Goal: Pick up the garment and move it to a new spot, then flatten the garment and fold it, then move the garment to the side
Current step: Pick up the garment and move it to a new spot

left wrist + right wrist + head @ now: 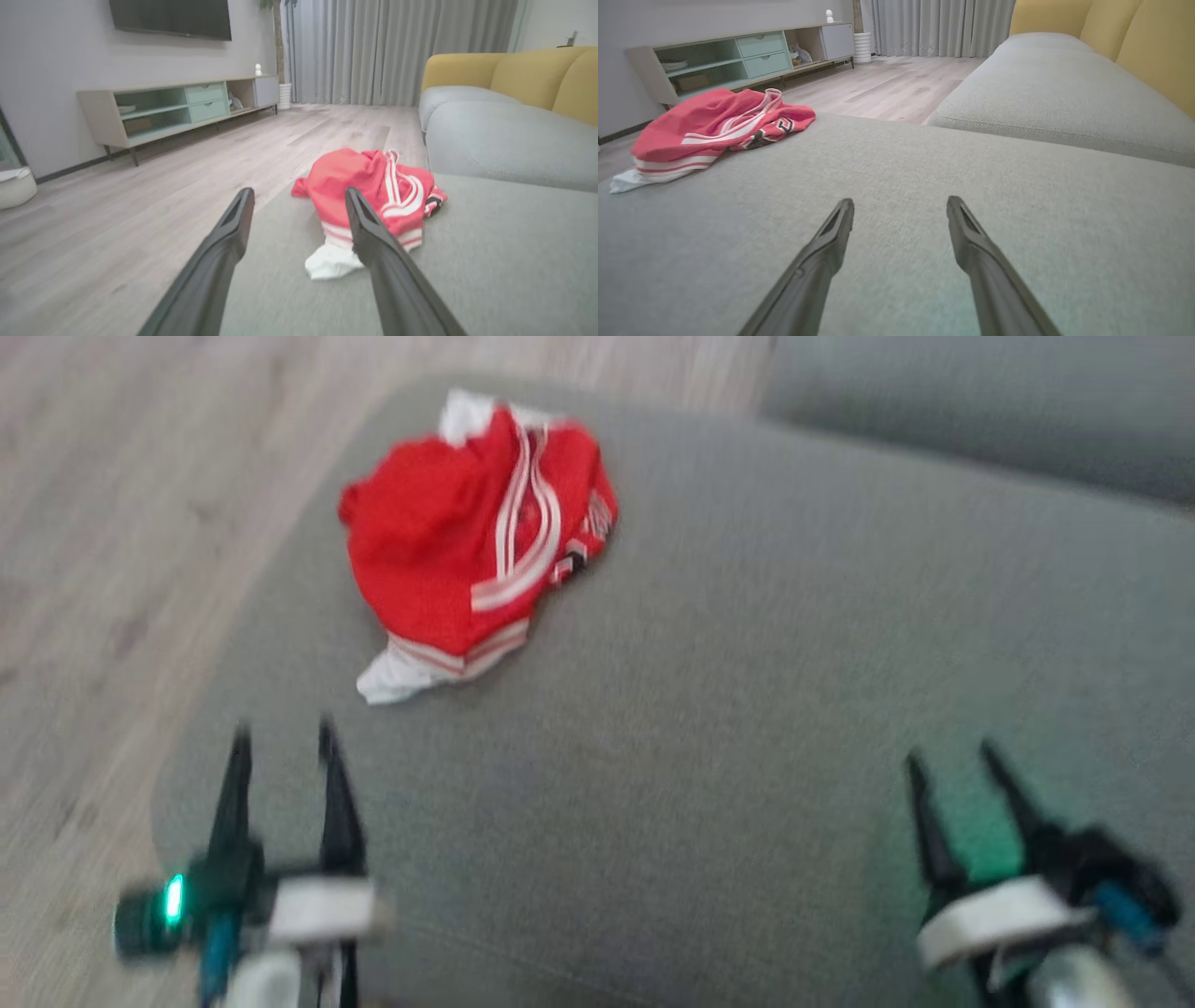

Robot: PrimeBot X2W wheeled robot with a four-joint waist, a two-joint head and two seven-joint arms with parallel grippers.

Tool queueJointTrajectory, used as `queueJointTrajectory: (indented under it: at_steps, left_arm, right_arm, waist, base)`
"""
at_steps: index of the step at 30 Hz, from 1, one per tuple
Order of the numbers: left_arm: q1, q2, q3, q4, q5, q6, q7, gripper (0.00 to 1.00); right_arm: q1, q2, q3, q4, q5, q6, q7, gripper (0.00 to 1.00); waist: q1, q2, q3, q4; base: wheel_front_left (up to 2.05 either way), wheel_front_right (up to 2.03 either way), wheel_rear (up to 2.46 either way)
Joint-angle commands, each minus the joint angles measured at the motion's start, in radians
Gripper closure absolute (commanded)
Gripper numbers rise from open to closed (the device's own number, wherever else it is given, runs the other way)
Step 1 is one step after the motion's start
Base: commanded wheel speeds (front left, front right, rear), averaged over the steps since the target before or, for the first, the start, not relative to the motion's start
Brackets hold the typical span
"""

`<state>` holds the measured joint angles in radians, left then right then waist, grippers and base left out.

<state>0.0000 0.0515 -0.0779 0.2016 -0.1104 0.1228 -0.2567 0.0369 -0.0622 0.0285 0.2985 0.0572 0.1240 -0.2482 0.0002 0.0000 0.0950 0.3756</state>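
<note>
**Jaws.** The left gripper (pixel 283 730) is standing with its fingers spread wide and is gripping nothing. The right gripper (pixel 948 756) is gaping the same way and is also empty.

**Aim.** The left fingers are pointing across the grey seat cushion (pixel 747 728) toward the garment (pixel 471 537). In the left wrist view the heap is lying just beyond the fingertips. The right gripper is hovering over bare cushion, well apart from the cloth.

**Garment.** It is red with white stripes and a white hem, and it is lying crumpled in a heap. It is sitting near the cushion's far left corner, close to the edge above the wood floor (pixel 103 523). Nothing is touching it.

**Reading.** The pickup is not yet begun. The wide jaws are probably being readied to pinch a bunched fold. The left arm is sitting nearer, so it is the likelier one to reach. The open middle of the cushion under the right gripper is looking like the sensible spot for laying out and flattening.

**Risk.** The heap is lying near the edge, so a shallow pinch could drag it toward the floor.

**Note.** The head view is blurring, so fine print on the cloth is unreadable.
</note>
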Motion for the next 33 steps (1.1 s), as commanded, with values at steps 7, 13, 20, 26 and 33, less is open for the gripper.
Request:
queueJointTrajectory:
  at_steps: [7,13,20,26,33]
  left_arm:
    - [-0.343,-0.001,-0.053,0.03,-0.027,-0.027,-0.005,0.0]
    - [-0.593,-0.001,-0.101,0.284,-0.061,-0.05,-0.005,0.0]
    - [-0.817,-0.001,-0.153,0.731,-0.187,-0.089,0.086,0.0]
    - [-0.885,-0.001,-0.178,0.877,-0.239,-0.104,0.032,1.0]
    - [-0.908,0.032,-0.195,0.787,-0.185,-0.104,-0.004,1.0]
  right_arm:
    - [-0.163,-0.145,0.013,-0.063,-0.034,0.007,-0.014,0.0]
    - [-0.196,-0.199,0.017,-0.073,-0.043,0.007,-0.014,0.0]
    - [-0.189,-0.225,0.023,-0.089,-0.049,0.007,-0.014,0.0]
    - [-0.188,-0.218,0.014,-0.092,-0.051,0.007,-0.014,0.0]
    - [-0.179,-0.146,0.029,-0.067,-0.034,0.007,-0.014,0.0]
  waist:
    - [-0.0002,0.0,0.307,-0.029]
    - [-0.0002,0.0,0.374,-0.046]
    - [-0.0002,0.0,0.402,-0.078]
    - [-0.0002,0.0,0.376,-0.091]
    - [-0.0002,0.0,0.226,-0.118]
  base:
    - [0.0,0.0,0.0]
    - [0.0,0.0,0.0]
    - [0.0,0.0,0.0]
    - [0.0,0.0,0.0]
    - [0.0,0.0,0.0]
